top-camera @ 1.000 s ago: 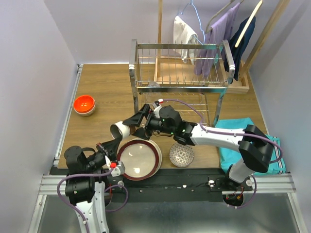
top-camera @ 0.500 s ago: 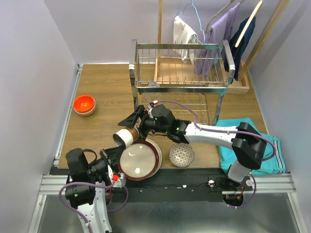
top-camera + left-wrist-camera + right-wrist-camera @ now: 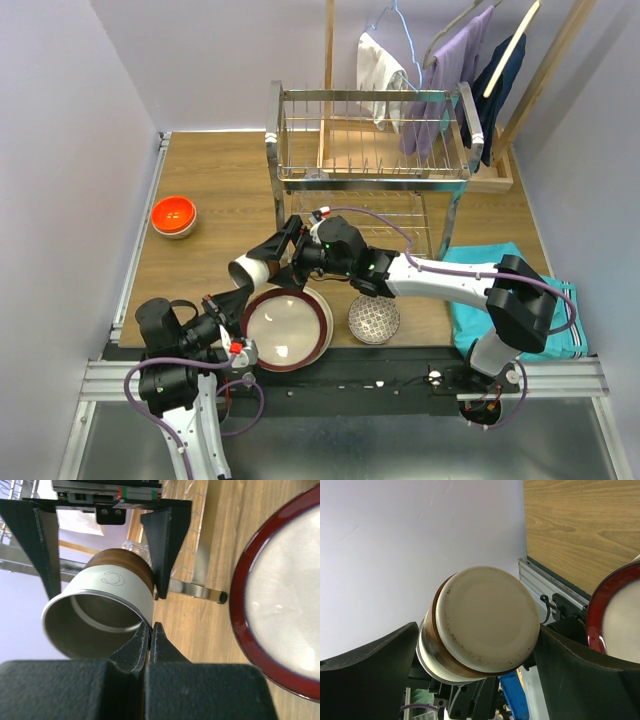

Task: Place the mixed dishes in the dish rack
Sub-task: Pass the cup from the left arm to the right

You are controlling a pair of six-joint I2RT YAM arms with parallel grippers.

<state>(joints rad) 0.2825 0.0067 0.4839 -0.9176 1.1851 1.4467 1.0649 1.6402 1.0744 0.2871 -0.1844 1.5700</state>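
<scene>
Overhead view; opposed wrist close-ups, common cup (image 3: 107, 597)

Left gripper (image 3: 150, 628) clamped, right gripper (image 3: 476, 627) splayed

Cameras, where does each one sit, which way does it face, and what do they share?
Top external: above and behind the bases, looking down on the table; both arms show, left gripper and right gripper meeting at the beige cup.
Left wrist: on the left arm, looking along its own fingers, pinched on the cup's rim, toward the right gripper.
Right wrist: on the right arm, facing the cup's base between its own spread fingers.
Shared: all three show the cup and the red-rimmed plate.
</scene>
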